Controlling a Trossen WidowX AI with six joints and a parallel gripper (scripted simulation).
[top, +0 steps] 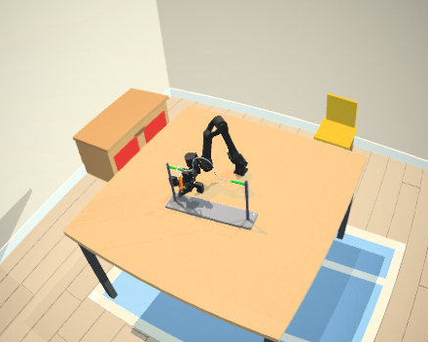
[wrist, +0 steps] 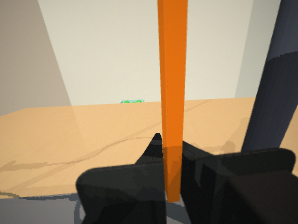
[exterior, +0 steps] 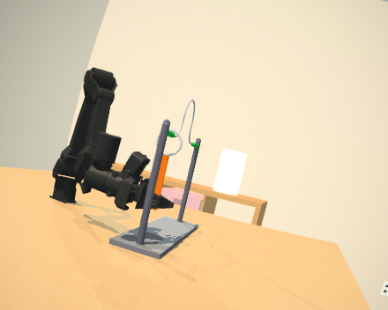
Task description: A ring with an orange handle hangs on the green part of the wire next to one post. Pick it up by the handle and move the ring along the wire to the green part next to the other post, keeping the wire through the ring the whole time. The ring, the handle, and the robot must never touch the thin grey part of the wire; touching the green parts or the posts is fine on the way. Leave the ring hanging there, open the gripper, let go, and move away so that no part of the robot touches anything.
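Note:
The ring (top: 179, 177) (exterior: 182, 143) hangs around the green part (top: 172, 168) (exterior: 171, 134) of the wire at the post that is left in the top view and nearer in the exterior view. Its orange handle (top: 181, 183) (exterior: 162, 173) (wrist: 173, 75) points down, nearly upright. My gripper (wrist: 161, 137) is shut on the lower part of the handle, with a finger on either side. That post (top: 171, 182) (exterior: 151, 198) (wrist: 275, 75) stands close beside the fingers; I cannot tell whether they touch it. The exact contact of ring and wire is too small to tell.
The thin grey wire (exterior: 193, 106) arches up between the green parts. The other green part (top: 237, 183) (exterior: 194, 144) meets the other post (top: 247, 201) (exterior: 190, 180). Both posts stand on a grey base (top: 220, 212) (exterior: 177, 229) on the table (top: 191, 267).

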